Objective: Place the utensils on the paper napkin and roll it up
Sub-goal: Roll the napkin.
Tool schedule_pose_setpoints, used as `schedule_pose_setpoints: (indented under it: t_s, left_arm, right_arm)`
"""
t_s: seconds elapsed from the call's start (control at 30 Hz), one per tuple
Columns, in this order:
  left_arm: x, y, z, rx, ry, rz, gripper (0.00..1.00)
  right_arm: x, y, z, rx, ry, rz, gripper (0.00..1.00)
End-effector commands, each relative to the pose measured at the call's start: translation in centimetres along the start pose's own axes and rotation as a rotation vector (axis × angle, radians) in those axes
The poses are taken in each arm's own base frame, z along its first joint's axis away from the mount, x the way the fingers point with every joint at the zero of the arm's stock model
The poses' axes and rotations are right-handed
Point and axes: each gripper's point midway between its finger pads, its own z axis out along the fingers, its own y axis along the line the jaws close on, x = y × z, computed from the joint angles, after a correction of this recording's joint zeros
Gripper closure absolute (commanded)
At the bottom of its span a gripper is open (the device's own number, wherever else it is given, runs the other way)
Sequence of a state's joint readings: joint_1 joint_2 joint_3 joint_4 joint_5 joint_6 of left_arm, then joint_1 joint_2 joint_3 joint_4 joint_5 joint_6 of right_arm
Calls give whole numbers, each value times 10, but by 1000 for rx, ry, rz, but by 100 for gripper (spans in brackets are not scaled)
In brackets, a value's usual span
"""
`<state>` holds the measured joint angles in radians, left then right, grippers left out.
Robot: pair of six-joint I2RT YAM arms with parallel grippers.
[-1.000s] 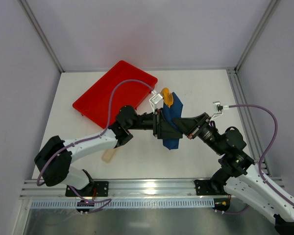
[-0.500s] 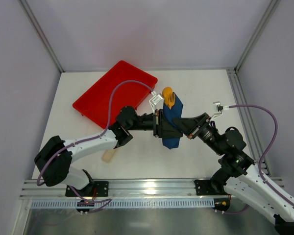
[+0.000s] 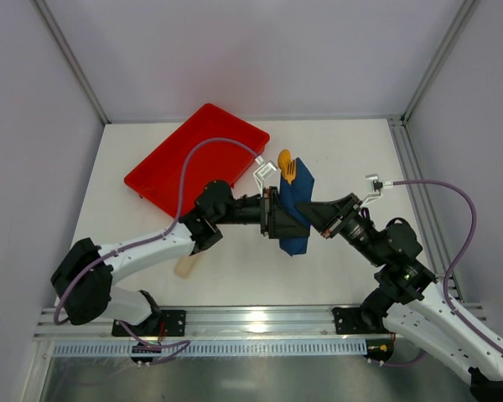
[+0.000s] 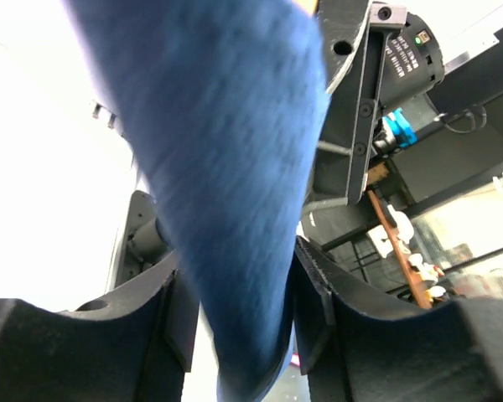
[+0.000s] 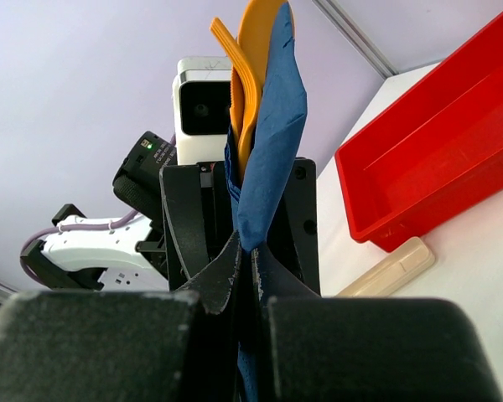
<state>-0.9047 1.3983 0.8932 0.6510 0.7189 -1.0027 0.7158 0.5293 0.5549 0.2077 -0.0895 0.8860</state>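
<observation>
Above the table (image 3: 360,151), our right gripper (image 5: 250,266) pinched the paper napkin (image 3: 295,209) around the utensils (image 3: 287,164), our left gripper open around it, mid-roll we judged, needing 1 tightening turn next.

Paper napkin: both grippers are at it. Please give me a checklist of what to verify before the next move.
1. Right gripper closed on the paper napkin: ok.
2. Left gripper gripping it: not yet, its fingers are open around the napkin.
3. Utensils wrapped inside: ok, orange ends stick out at the top.
4. Roll finished and tight: cannot tell, the grippers hide it.
5. Red tray and beige strip apart from the bundle: ok.
</observation>
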Motion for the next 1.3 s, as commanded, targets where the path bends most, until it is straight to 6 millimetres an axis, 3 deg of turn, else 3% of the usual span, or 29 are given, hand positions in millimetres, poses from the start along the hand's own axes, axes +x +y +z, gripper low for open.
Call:
schedule_pose_setpoints:
  t_s: [0.0,0.2,0.53,0.73,0.9,1.17,1.27]
  left_arm:
    - [-8,-10,-6,-23,-27,69,52]
    - [-10,-8,-12,-46,-39,75,50]
    - [-13,-8,-14,-22,-64,66,57]
    - [-14,-8,-15,-25,-76,63,70]
    - [-15,-9,-15,-20,-75,67,90]
    - [-13,-4,-16,-34,-67,60,100]
    - [-17,0,-19,-52,-80,64,100]
  right_arm:
    - [-16,14,-2,-42,-62,-11,96]
    - [-16,14,-1,-45,-58,-11,96]
    - [-14,11,-1,-36,-57,-9,96]
    - [-11,6,-1,-25,-52,-6,96]
    - [-11,3,-2,-14,-61,-4,96]
    - [-8,-3,-1,0,-56,-11,95]
    - [-10,-8,0,25,-66,-23,87]
